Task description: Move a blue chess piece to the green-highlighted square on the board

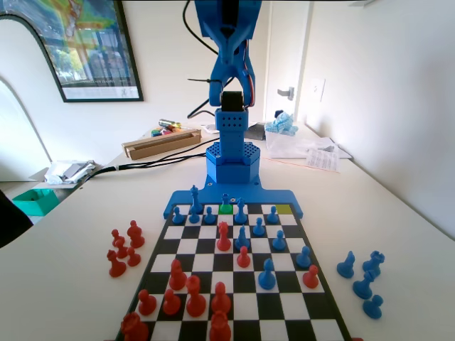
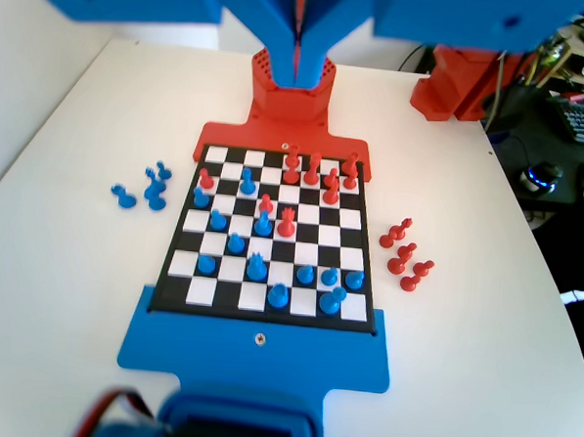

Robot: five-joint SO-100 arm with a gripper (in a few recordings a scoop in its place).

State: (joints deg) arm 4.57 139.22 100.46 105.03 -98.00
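The board (image 1: 307, 298) lies in front of the blue arm. Its green-highlighted square (image 1: 226, 209) is in the row nearest the arm's base, in the fixed view. A small blue chess piece (image 1: 225, 199), a rook with a flat top, stands on that square. In the wrist view the same rook (image 2: 278, 296) is in the bottom row of the board (image 2: 171, 289). My gripper (image 2: 296, 67) hangs high above the board's far end with its jaws together and nothing between them.
A duller yellow-green square (image 1: 284, 209) lies at the right end of the same row. More blue pieces (image 1: 259, 227) and red pieces (image 1: 193, 296) stand across the board. Off the board, red pieces (image 1: 122, 249) sit to the left and blue pieces (image 1: 364, 280) to the right.
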